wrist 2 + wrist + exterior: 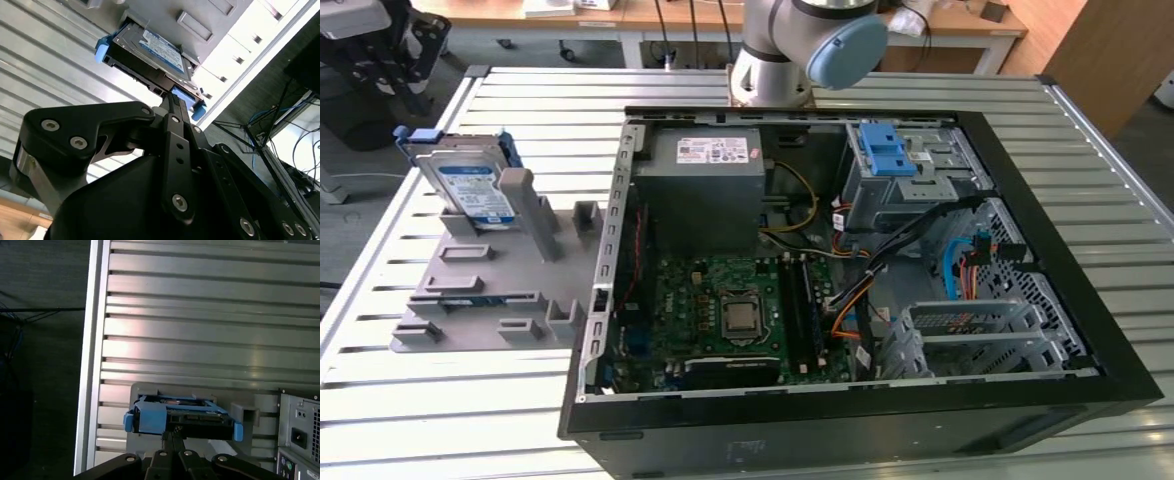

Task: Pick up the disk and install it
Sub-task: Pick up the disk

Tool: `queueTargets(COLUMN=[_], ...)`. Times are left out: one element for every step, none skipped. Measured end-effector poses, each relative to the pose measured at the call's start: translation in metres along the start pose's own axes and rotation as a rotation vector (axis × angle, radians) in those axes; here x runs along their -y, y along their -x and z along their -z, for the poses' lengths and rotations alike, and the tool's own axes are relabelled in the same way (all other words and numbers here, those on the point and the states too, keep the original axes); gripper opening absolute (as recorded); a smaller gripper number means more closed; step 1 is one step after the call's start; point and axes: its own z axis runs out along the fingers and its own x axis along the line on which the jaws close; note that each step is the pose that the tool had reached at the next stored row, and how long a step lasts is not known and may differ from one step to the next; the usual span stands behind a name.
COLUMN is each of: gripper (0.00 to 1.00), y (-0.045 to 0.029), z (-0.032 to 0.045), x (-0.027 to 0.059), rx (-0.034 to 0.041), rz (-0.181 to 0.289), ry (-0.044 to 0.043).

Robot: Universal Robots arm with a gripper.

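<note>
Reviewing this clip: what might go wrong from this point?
The disk stands on edge in the grey holder; a skewed grip by the hand may jam or tip it. Loose cables cross the open case near the drive cage and might snag it.

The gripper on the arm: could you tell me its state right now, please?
Gripper: closed, holding nothing; the silver hard drive in its blue plastic carrier stands apart from it.
</note>
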Motion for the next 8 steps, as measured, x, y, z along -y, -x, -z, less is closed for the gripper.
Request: queueTargets(gripper=[0.11,0.11,0.11,0.11,0.11,0.11,0.11,0.11], y=[0.0,0.0,0.0,0.0,0.0,0.0,0.0,0.0], z=[-0.0001,-0.0001,-0.0002,-0.0002,-0.0003,-0.0004,-0.0005,-0.0006], x=[0.0,0.0,0.0,0.0,0.0,0.0001,0.0,0.0001], rx=[-0.0007,-0.0015,-0.0022,-0.0031,-0.0038,-0.0046,-0.0053,-0.0061], rz=[0.018,0.036,0.055,0.072,0.091,0.109,0.128,0.147], ry=[-0.0001,-0.0002,-0.0003,-0.0005,-0.0006,-0.0007,-0.0008,-0.0009])
